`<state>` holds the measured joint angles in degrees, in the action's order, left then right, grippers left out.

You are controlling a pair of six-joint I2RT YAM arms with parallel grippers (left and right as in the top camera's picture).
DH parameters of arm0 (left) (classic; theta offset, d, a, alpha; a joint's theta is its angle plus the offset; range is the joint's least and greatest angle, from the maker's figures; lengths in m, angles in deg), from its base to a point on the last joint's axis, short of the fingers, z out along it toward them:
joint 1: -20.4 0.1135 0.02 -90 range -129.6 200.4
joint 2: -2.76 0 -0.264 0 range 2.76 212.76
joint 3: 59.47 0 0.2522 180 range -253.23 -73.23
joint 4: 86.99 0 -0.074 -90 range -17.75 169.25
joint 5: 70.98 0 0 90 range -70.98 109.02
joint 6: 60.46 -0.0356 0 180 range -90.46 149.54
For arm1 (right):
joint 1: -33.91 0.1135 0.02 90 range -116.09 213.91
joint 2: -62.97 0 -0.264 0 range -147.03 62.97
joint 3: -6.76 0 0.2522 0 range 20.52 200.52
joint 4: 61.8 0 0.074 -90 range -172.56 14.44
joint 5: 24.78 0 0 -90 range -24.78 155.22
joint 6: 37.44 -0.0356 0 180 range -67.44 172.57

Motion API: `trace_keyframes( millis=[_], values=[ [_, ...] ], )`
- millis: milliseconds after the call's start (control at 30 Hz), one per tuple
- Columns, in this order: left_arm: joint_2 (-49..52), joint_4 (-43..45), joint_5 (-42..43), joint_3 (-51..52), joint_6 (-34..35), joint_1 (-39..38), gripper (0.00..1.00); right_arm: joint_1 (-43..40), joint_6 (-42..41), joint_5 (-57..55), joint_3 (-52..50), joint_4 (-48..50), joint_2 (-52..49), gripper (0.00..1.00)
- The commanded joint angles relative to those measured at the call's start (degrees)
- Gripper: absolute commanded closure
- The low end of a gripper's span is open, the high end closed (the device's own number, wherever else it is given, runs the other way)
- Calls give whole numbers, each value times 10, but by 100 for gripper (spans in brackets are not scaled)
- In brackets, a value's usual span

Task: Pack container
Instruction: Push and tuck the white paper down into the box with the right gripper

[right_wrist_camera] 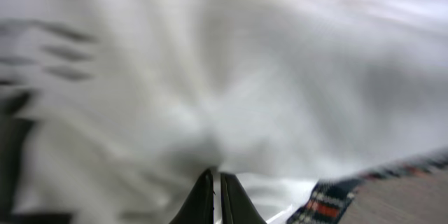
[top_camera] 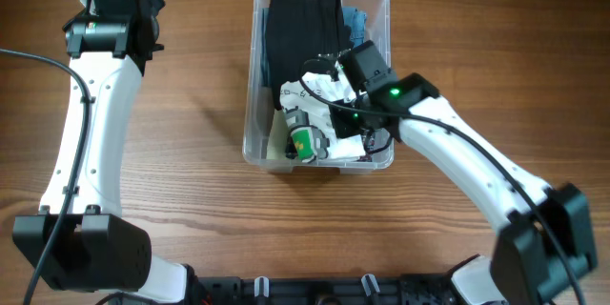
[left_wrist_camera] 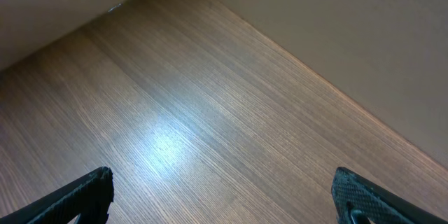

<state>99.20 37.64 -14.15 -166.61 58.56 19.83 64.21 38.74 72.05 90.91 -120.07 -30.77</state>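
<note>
The right gripper (right_wrist_camera: 215,197), pinched shut on a white garment (right_wrist_camera: 252,77), sits inside the container (top_camera: 255,105) at the far-edge middle of the table (top_camera: 191,152), long axis running far-to-near, while the left gripper (left_wrist_camera: 224,199), wide open and empty, hangs well apart near the far-left corner.

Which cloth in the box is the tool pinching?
The white cloth, crumpled in the container. The right tool is shut on it, while the black cloth and blue cloth lie farther back.

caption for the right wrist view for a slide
Right gripper shut on a fold of white cloth, plaid fabric at lower right.
</note>
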Motion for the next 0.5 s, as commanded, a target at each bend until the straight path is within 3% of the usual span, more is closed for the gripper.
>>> trace_keyframes(
  millis=[0, 467],
  values=[
    [3, 2, -10, 1, -2, 2, 0, 10, 2, 57, 17, 0, 54, 94],
    [3, 2, -10, 1, -3, 2, 0, 45, 3, 82, 8, -13, 17, 92]
  ],
)
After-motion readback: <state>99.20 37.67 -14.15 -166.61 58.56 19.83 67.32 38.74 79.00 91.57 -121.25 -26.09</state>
